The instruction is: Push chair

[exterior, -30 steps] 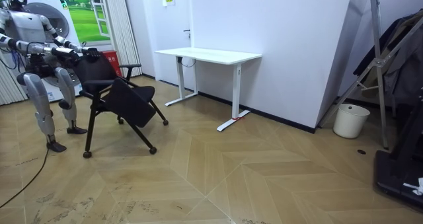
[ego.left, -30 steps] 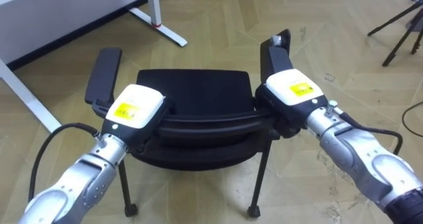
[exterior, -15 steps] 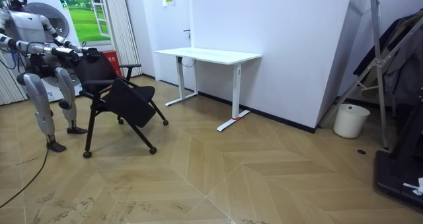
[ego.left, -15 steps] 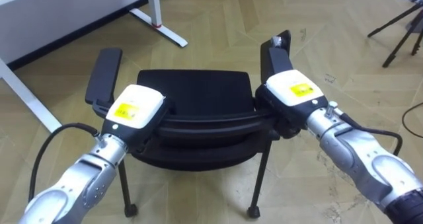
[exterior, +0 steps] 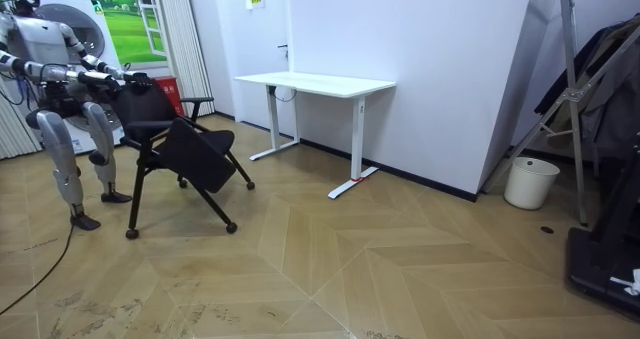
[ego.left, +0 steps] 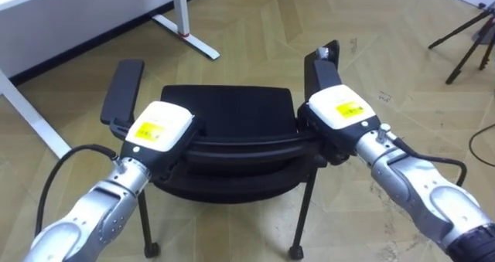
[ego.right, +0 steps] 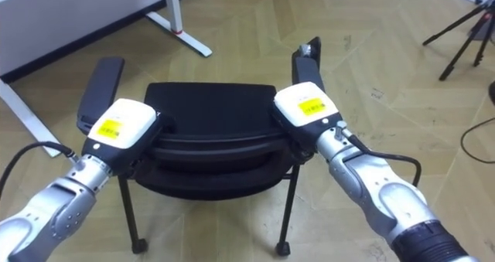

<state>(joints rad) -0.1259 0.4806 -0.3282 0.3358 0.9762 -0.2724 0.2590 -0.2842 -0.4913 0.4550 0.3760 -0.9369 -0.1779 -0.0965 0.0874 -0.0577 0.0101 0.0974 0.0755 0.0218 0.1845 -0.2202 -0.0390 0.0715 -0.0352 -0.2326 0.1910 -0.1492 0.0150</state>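
1. The black chair [ego.left: 228, 107] stands directly at 12 o'clock from the robot, its seat facing away. The top rail of the backrest [ego.left: 244, 148] is the nearest part and sits just under both wrists.
2. The rail's long axis runs from 9 to 3 o'clock, square across the robot's front. A push toward 12 o'clock would therefore meet it broadside.
3. The left hand [ego.left: 158, 127] rests on the rail's 9 o'clock end and the right hand [ego.left: 340, 111] on its 3 o'clock end. Neither is nearer than the other.
4. Only the backs of both hands show. The fingers drop out of sight over the far side of the rail, so I cannot tell whether they are wrapped round it or laid flat.
5. In the room view the robot stands behind the chair at the room view's left. The white desk [exterior: 315, 82] stands well apart, further along the wall.
6. From the head, the desk's foot [ego.left: 186, 30] lies at about 11 o'clock, beyond the chair.
7. Count:
   - one chair
   - two armrests, one at the left [ego.left: 122, 88] and one at the right [ego.left: 321, 65]
   - two hands on one rail
   - one desk
   - one tripod [ego.left: 468, 26] at about 2 o'clock
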